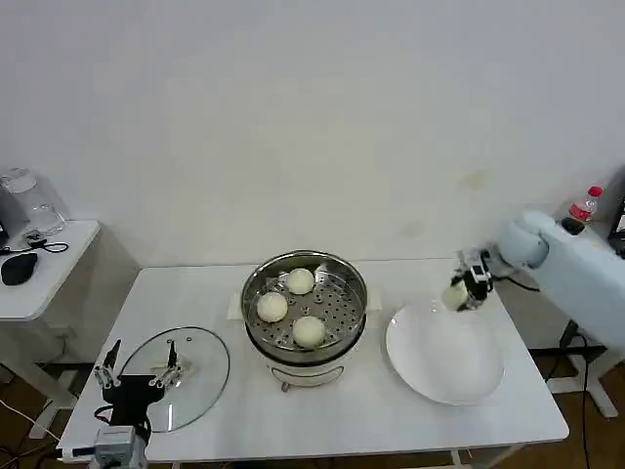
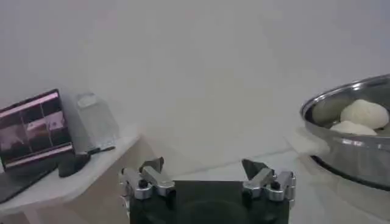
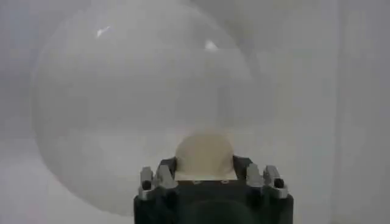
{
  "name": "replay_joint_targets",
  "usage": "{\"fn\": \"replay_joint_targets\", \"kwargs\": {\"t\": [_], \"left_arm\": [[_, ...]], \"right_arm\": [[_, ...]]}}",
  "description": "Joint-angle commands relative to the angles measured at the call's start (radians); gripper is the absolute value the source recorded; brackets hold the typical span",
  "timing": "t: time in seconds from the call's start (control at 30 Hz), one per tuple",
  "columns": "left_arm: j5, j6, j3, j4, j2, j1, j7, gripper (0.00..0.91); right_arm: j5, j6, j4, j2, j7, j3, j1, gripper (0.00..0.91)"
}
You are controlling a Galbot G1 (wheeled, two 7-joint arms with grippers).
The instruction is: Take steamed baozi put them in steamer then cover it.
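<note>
**One bun in the air, three in the pot**

Our right gripper (image 1: 461,290) is partly closed around one baozi (image 1: 455,295). We hold it up just over the far edge of the white plate (image 1: 444,363), which sits on the right side of the white table (image 1: 322,415). From the right wrist we see the cream bun (image 3: 205,156) pinched between the two fingers (image 3: 242,166), with the round plate (image 3: 122,109) below it.

Our left gripper (image 1: 137,371) waits high above the front left corner of the table, right by the glass lid (image 1: 195,376). Its two fingers (image 2: 151,165) are spread wide apart with nothing between them.

The shiny steamer (image 1: 305,311) stands in the middle of the table, between the lid and the plate. Three more buns (image 1: 310,330) sit on its tray with the little holes. From the left wrist we see the steamer's metal rim (image 2: 341,100) with two buns (image 2: 364,113) peeking over it.

A small side table (image 1: 49,278) stands off to the left with a black mouse (image 1: 18,268) on it.
</note>
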Motion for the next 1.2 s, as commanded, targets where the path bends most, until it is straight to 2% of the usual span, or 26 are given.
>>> {"fn": "replay_joint_targets", "kwargs": {"t": [0.03,0.13,0.4,0.57,0.67,0.87,1.2], "left_arm": [[0.000,0.002,-0.002,-0.001,0.006,-0.004,0.000,0.907],[-0.002,0.002,-0.008,-0.001,0.008,-0.006,0.001,0.907],[-0.001,0.002,-0.014,0.001,0.002,-0.016,0.001,0.907],[-0.002,0.000,-0.024,-0.002,-0.002,-0.014,0.001,0.907],[-0.002,-0.001,-0.030,-0.004,-0.004,-0.012,0.001,0.907],[-0.003,-0.002,-0.032,0.000,-0.008,-0.014,0.001,0.907],[-0.001,-0.002,-0.026,0.001,-0.007,-0.019,0.001,0.907]], "right_arm": [[0.205,-0.084,0.071,0.109,0.023,-0.221,0.368,0.655],[0.273,-0.129,0.089,0.166,0.051,-0.255,0.416,0.655],[0.453,-0.304,0.158,0.354,0.185,-0.330,0.413,0.655],[0.515,-0.385,0.147,0.430,0.251,-0.340,0.360,0.655],[0.520,-0.423,0.130,0.451,0.273,-0.348,0.331,0.655],[0.501,-0.451,0.121,0.433,0.278,-0.376,0.280,0.655],[0.422,-0.411,0.084,0.393,0.252,-0.371,0.213,0.665]]}}
